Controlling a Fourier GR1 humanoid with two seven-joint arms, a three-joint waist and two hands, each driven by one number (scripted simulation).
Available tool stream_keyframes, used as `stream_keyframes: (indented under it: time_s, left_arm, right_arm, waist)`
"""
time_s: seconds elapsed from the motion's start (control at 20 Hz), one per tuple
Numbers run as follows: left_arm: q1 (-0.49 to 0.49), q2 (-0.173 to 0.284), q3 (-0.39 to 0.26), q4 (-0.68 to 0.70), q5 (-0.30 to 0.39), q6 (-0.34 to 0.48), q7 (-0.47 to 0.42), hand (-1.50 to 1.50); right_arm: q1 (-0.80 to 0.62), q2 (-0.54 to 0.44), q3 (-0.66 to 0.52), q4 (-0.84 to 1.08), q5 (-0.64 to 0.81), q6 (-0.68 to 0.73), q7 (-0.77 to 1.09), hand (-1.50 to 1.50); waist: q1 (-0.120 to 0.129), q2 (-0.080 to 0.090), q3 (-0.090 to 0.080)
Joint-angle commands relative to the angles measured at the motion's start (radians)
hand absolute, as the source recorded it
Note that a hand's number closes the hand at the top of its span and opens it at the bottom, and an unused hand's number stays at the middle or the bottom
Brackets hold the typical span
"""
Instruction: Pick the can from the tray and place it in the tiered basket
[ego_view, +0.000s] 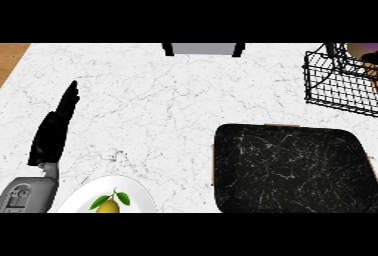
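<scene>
Black tray (288, 167) near counter (184, 100) edge, basket (339, 82) beyond.

White marble-look counter (184, 100), smooth, fine grey veining. Black square tray (288, 167), stone-like with white streaks, slight sheen. Black wire tiered basket (341, 82), thin metal-looking rods. White round plate (133, 192), smooth, glossy. Brown wood-look strip (11, 57) at counter's left edge. Matt black left hand (55, 130).

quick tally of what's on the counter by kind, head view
Tray: 1
Wire basket: 1
Plate: 1
Yellow fruit with leaves: 1
Hand, left: 1
Can: 0 in view
Total: 5
</scene>
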Motion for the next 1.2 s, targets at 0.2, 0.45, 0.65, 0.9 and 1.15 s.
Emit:
stream_keyframes:
  time_s: [0.2,0.45,0.65,0.9,1.15]
  left_arm:
    - [-0.004,-0.013,0.005,-0.016,-0.008,-0.003,0.027,0.00]
    - [0.019,0.013,0.023,-0.061,-0.001,-0.027,0.048,0.00]
    - [0.039,-0.029,0.007,-0.029,-0.026,0.003,0.003,0.00]
    - [0.040,-0.041,0.010,-0.014,-0.043,0.019,0.003,0.00]
    - [0.005,-0.005,0.062,0.006,-0.016,-0.007,0.000,0.00]
  right_arm:
    - [0.012,-0.011,-0.125,0.013,-0.120,-0.096,-0.098,-1.50]
    - [-0.011,-0.068,-0.171,-0.044,-0.170,-0.114,-0.105,-1.50]
    - [-0.009,-0.115,-0.188,-0.098,-0.190,-0.102,-0.022,-1.50]
    - [0.074,-0.221,-0.276,-0.100,-0.288,0.027,0.007,-1.50]
    - [0.227,-0.310,-0.360,-0.156,-0.395,0.170,-0.016,-1.50]
  waist:
    - [-0.003,-0.002,0.000]
    - [-0.008,-0.007,0.000]
    - [-0.019,-0.010,-0.001]
    - [-0.033,-0.011,-0.001]
    - [-0.048,-0.015,-0.001]
